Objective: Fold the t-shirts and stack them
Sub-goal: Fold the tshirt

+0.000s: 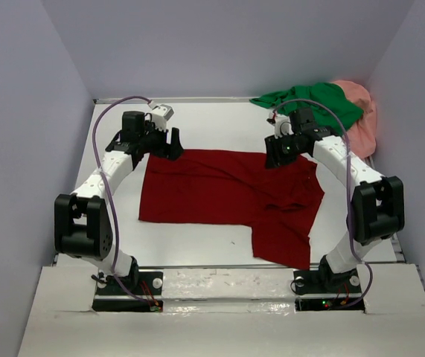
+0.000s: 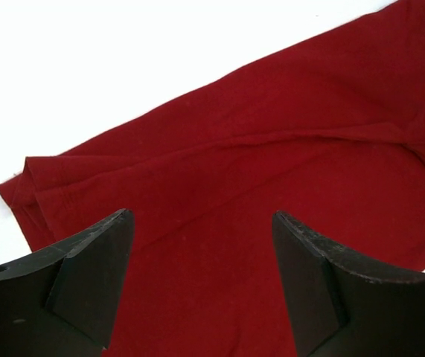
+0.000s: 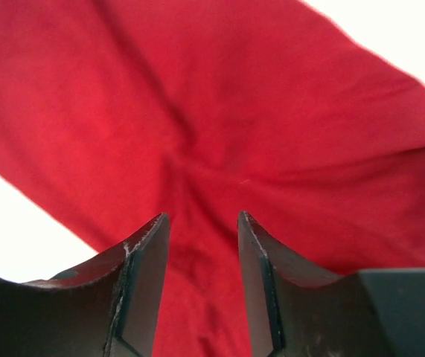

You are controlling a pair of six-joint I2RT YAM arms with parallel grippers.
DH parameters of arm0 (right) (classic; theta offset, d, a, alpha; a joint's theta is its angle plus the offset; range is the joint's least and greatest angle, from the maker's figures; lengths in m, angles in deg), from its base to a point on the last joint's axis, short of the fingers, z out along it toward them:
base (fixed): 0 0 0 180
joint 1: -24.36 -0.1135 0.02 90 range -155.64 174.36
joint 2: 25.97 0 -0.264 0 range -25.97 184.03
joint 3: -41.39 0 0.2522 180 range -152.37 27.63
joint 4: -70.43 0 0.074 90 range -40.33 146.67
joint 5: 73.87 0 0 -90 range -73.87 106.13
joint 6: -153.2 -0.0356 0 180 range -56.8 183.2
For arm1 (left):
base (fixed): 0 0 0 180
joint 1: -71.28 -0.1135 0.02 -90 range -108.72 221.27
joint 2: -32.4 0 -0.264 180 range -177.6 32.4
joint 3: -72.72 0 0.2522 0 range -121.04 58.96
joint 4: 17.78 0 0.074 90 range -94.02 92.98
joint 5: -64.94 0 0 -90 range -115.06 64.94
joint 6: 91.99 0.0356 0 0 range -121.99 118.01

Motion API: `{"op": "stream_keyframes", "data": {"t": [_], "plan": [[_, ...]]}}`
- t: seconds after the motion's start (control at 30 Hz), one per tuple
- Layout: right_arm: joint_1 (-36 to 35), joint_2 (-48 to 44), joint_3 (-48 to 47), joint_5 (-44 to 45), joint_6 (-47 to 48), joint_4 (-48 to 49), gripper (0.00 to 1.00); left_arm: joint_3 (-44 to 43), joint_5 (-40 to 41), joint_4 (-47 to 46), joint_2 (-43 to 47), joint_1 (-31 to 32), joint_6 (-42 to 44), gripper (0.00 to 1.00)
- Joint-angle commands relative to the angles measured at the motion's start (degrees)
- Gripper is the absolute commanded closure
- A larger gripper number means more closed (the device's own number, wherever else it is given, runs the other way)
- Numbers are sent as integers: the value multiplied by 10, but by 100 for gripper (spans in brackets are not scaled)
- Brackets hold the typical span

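The dark red shirt (image 1: pixel 219 190) lies spread out in the middle of the white table (image 1: pixel 197 119). Its left part is flat and roughly square-edged. Its right part is wrinkled and runs in a longer flap toward the near edge of the table.

The left gripper (image 1: pixel 169 143) hangs over the far left corner of this shirt. In the left wrist view its two dark fingers (image 2: pixel 93 253) stand wide apart with nothing between them, so it is released. Below them the red cloth (image 2: pixel 272 149) lies smooth, with a stitched hem doubled over at the left corner next to bare table (image 2: pixel 123 59).

The right gripper (image 1: pixel 272 158) is over the far right part of the same shirt. In the right wrist view its fingers (image 3: pixel 141 260) are parted by a narrower gap and hold no cloth, so it too is released. The red cloth (image 3: pixel 197 111) under it is gathered into creases that meet at a point just ahead of the fingertips.

The green shirt (image 1: pixel 312 100) lies crumpled in the far right corner of the table, just beyond the right gripper. The pink shirt (image 1: pixel 361 111) is bunched against the right wall, touching the green one and partly under it. Neither of these two is folded.
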Motion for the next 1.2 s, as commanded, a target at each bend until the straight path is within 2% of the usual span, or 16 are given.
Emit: {"op": "stream_keyframes", "data": {"t": [0.0, 0.07, 0.1, 0.17, 0.2, 0.4, 0.5, 0.57, 0.63, 0.7, 0.73, 0.77, 0.83, 1.17], "plan": [[-4, 42, -44, 90, -25, 14, 56, -17, 23, 14, -14, -6, -11, 17], [-4, 80, -61, 91, -31, -34, 60, -41, 29, 51, -26, -9, -5, 17], [-4, 90, -71, 92, -32, -81, 59, -52, 30, 98, -37, -10, 4, 17], [-4, 111, -80, 85, -18, -132, 59, -63, 30, 130, -39, -14, 20, 17], [-4, 111, -83, 89, -12, -170, 58, -66, 30, 157, -36, -17, 26, 17], [8, 49, -66, 112, -1, -216, 56, -63, 21, 223, -36, -28, 49, 17], [8, 48, -58, 91, -2, -219, 65, -66, 9, 229, -53, -28, 50, 18], [8, 50, -51, 87, -8, -201, 100, -52, 8, 189, -47, -28, 44, 18], [8, 55, -45, 83, -10, -186, 100, -41, 5, 158, -40, -28, 36, 25], [8, 60, -41, 77, -15, -173, 100, -36, 8, 138, -44, -27, 23, 46], [8, 61, -37, 75, -17, -159, 100, -39, -6, 131, -49, -27, 16, 61], [8, 61, -35, 61, -16, -151, 100, -42, -6, 125, -56, -28, 11, 83], [8, 58, -26, 69, -24, -116, 100, -47, -3, 107, -62, -27, 1, 100], [8, 112, -39, 32, -42, -16, 100, -40, 4, 21, -105, -27, -16, 100]]}}
